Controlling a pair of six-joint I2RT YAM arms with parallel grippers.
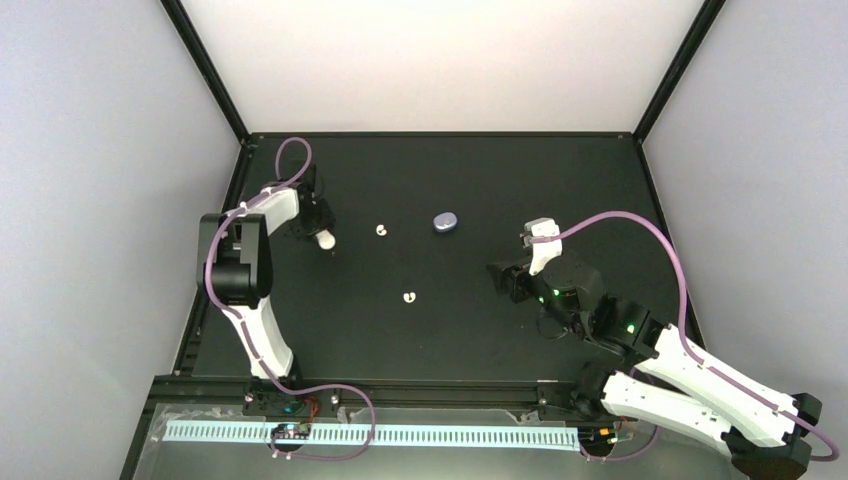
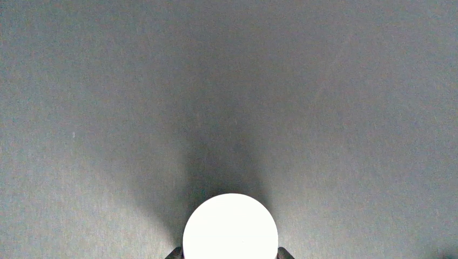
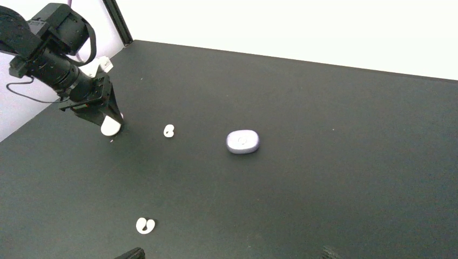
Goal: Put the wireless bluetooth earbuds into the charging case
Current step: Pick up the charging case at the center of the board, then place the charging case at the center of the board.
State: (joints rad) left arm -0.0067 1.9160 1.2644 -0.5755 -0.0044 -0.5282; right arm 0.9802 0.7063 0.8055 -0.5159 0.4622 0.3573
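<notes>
Two white earbuds lie on the black table: one [image 1: 381,230] [image 3: 169,130] at the back, one [image 1: 408,297] [image 3: 145,225] nearer the middle. A closed lilac charging case [image 1: 446,221] [image 3: 242,142] rests to the right of the back bud. At the left, my left gripper [image 1: 322,232] [image 2: 229,253] [image 3: 108,121] points down at the table, its fingertips [image 2: 175,252] pressed on either side of a white rounded case [image 2: 230,226] [image 1: 326,240]. My right gripper [image 1: 505,278] [image 3: 229,253] hovers at the right, open and holding nothing, well clear of buds and case.
The black table [image 1: 450,330] is bounded by a black frame [image 1: 440,133] and pale walls. The left arm's purple cable [image 1: 292,150] loops near the back left corner. The right arm [image 1: 680,370] reaches in from the near right.
</notes>
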